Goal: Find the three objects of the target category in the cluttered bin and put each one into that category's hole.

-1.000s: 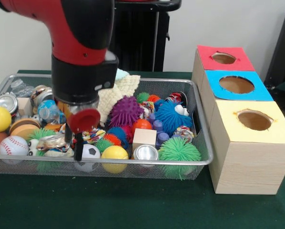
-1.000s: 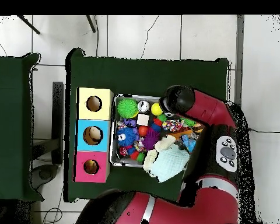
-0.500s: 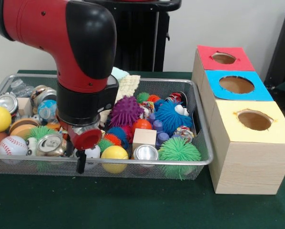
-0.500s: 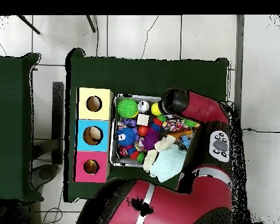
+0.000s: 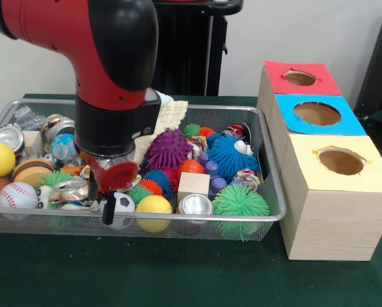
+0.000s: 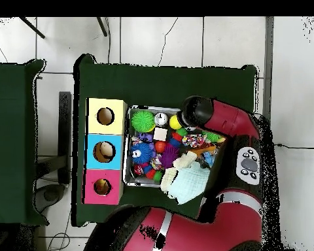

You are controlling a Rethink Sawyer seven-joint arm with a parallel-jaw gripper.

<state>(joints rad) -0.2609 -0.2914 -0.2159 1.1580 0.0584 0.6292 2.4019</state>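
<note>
Green table (image 5: 178, 275), tool (image 5: 106, 211) in bin (image 5: 267, 192)

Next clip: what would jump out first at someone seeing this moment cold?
The bulky red and black robot arm dominates the front view, reaching down into the left half of the wire mesh bin. That bin is crammed with bright clutter: a spiky purple ball near the middle and a green spiky ball at the front right. Beside it stand three wooden boxes, topped red, blue and yellow.

no readable text, labels or numbers anywhere
</note>
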